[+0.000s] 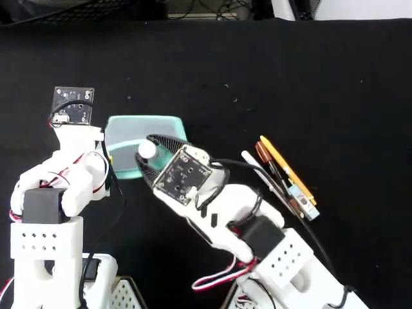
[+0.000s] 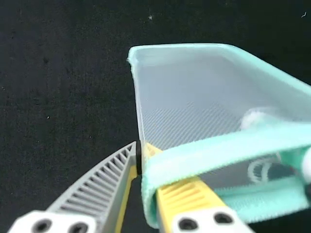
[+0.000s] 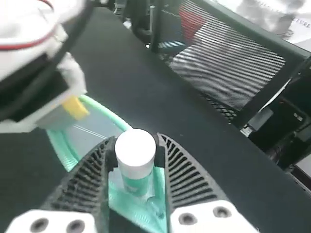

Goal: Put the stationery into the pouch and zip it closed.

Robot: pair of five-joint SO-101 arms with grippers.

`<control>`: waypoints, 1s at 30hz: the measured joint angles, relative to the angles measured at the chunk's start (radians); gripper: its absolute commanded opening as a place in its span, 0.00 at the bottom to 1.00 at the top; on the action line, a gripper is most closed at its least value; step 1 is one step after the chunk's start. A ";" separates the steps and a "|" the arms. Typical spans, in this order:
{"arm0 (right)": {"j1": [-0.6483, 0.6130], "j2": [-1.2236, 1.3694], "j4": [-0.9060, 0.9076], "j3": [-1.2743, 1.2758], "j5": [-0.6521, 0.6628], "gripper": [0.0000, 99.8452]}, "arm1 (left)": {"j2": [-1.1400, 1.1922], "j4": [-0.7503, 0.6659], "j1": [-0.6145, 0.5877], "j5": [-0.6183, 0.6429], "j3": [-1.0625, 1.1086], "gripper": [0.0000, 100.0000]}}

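Stationery item, a white-capped glue stick (image 3: 135,154), is clamped upright in the right gripper (image 3: 136,144), just above the mouth of the teal mesh pouch (image 2: 194,107), probably for a straight drop inside. The left gripper (image 2: 142,156) is closed on the pouch's rim, apparently holding the mouth open and the pouch steady. Pens (image 1: 283,172) lie on the bench (image 1: 290,77), close together, still to load.

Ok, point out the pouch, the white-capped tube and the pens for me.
pouch (image 1: 141,120): high view, far teal rim.
white-capped tube (image 3: 135,148): right wrist view, white cap.
pens (image 1: 286,168): high view, yellow pen's barrel.
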 measured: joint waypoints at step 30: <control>-0.095 0.005 0.641 -0.603 0.008 0.23 | 0.000 0.006 -0.003 0.002 0.000 0.03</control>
